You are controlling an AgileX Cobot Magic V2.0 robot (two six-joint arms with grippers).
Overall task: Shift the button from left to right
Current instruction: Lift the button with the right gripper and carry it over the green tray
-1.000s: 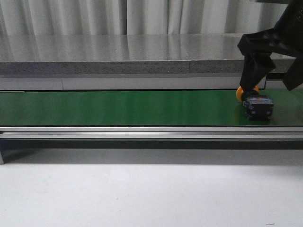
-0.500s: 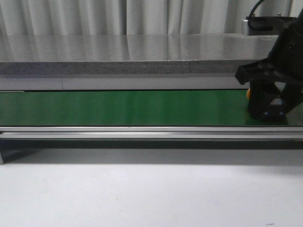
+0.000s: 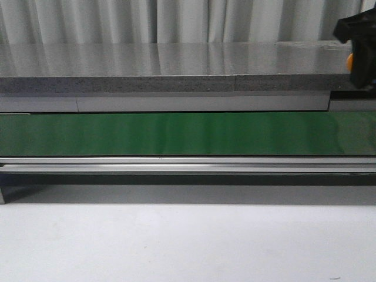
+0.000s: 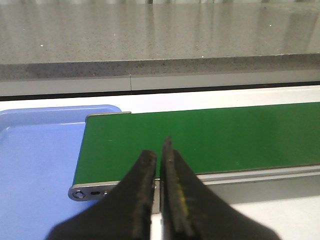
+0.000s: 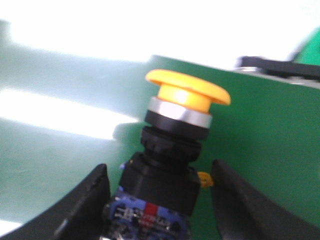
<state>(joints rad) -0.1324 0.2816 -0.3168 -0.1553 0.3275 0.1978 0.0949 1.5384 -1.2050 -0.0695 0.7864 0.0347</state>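
Note:
The button (image 5: pixel 172 150) has a yellow-orange cap on a black body with bluish marks at its base. It sits between the fingers of my right gripper (image 5: pixel 160 167), which is shut on its lower body. In the front view the right gripper (image 3: pixel 359 41) is high at the far right edge, well above the green belt (image 3: pixel 176 132), and only a bit of the orange cap (image 3: pixel 349 61) shows beside it. My left gripper (image 4: pixel 158 150) is shut and empty over the near edge of the belt's left end. It is out of the front view.
The green conveyor belt (image 4: pixel 225 135) runs across the scene with a metal rail along its near side. A blue tray (image 4: pixel 40 150) lies just beyond the belt's left end. A grey stone ledge (image 3: pixel 164 64) runs behind the belt, with curtains behind it.
The right gripper came down over the button on the belt's right end, took hold of it and has lifted it up and to the right, off the belt.

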